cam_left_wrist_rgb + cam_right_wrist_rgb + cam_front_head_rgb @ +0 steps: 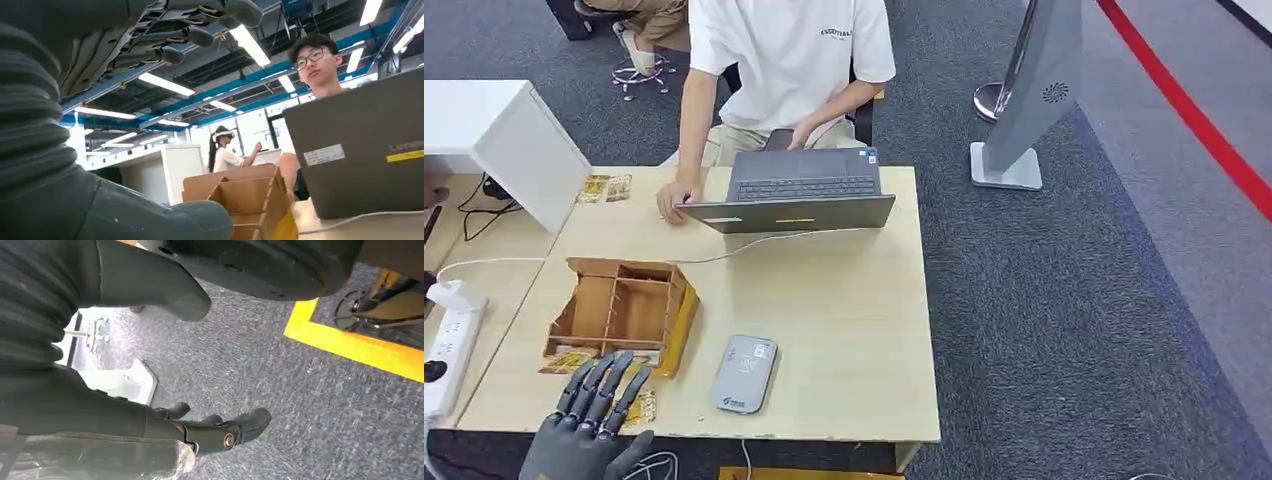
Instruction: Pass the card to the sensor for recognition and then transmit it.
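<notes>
A pale wood-grain table point(844, 300) carries the scene. At its near left corner the left hand point(589, 420) lies with its dark, segmented fingers point(609, 385) stretched out and apart, gripping nothing; their tips reach toward a yellowish patterned card point(642, 408) lying flat on the table just beside them, at the foot of a brown slotted wooden card holder point(624, 310). Whether the fingers touch the card cannot be told. To the right of the holder sits the sensor point(744, 373), a flat grey rounded-rectangle reader with a smooth plastic face. At the far edge stands an open grey laptop point(799, 195), a thin white cable point(754, 245) trailing from it, and a person in a white T-shirt point(789, 60) sits behind it. The right hand point(210, 432) hangs over speckled grey carpet point(300, 405) near a yellow floor stripe point(360, 347); its dark fingers are slightly curled, holding nothing.
</notes>
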Robot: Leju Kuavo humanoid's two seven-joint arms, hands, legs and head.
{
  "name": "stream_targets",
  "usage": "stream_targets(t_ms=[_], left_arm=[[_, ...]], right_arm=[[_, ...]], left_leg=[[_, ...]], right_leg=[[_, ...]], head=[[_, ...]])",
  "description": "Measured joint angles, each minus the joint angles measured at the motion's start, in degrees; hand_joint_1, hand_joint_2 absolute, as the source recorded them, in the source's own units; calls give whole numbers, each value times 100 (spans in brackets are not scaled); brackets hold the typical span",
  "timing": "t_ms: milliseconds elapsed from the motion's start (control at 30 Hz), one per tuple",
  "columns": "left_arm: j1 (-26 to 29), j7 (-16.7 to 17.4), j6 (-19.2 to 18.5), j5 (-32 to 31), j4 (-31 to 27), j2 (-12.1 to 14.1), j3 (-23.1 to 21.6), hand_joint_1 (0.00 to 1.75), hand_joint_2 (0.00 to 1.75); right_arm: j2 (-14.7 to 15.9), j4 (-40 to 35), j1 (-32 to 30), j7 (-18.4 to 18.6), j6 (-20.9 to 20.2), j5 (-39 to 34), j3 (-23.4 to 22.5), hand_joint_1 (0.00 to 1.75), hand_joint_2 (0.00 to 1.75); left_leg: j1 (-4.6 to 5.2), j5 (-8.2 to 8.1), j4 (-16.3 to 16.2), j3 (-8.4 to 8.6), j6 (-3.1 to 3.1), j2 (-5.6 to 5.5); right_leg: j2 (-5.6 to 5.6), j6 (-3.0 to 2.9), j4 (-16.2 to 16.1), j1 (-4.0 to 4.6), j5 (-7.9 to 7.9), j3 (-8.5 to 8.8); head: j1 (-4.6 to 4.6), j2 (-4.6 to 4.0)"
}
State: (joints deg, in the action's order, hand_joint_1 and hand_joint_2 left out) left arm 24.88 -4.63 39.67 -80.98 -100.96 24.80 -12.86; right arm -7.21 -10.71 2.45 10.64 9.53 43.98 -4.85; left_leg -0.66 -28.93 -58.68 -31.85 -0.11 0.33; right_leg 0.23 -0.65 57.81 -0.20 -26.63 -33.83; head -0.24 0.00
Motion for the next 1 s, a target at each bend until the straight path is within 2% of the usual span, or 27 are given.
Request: stream_targets(t_ms=[167,200,233,333,467,600,767,1000], left_arm=[[-25,-2208,0,288,434,-853,1521,0,175],[-41,-2455,0,306,514,-1010,1762,0,175],[-81,-2799,0,334,646,-1211,2191,0,175],[-246,-3301,0,328,943,-1614,2964,0,175],[-473,-3469,0,270,1325,-1962,3671,0,175],[-690,-3506,0,185,1633,-2085,4054,0,175],[-943,-3520,0,56,1956,-2157,4244,0,175],[-1271,-3423,0,-75,2172,-2183,4228,0,175]], right_arm=[[0,2,-2,0,0,48,0,0,175],[0,2,-3,-2,0,52,0,0,175],[0,4,-7,-2,0,68,0,0,175],[0,4,-10,-9,-2,103,0,0,175],[2,4,-12,-22,-9,120,0,0,175],[4,4,-9,-39,-13,170,0,0,175],[22,4,-7,-46,-37,225,0,0,175],[31,4,0,-59,-81,341,0,0,175]], left_leg=[[1,0,0,-1,0,1],[1,0,0,0,0,1],[1,-1,0,1,0,2],[0,0,0,0,0,-4],[0,0,0,1,0,-3],[-1,1,0,0,0,-4],[0,1,0,1,0,-5],[1,1,-1,7,0,-5]], right_leg=[[0,0,0,-1,0,0],[1,0,0,0,0,-1],[2,0,0,-1,0,-1],[-3,0,0,0,0,0],[-3,0,0,0,0,-1],[-6,0,0,1,0,1],[-6,0,0,1,0,1],[-5,0,0,0,0,2]], head=[[7,0],[7,0],[2,0],[7,0],[-2,0],[0,0],[4,0],[4,0]])
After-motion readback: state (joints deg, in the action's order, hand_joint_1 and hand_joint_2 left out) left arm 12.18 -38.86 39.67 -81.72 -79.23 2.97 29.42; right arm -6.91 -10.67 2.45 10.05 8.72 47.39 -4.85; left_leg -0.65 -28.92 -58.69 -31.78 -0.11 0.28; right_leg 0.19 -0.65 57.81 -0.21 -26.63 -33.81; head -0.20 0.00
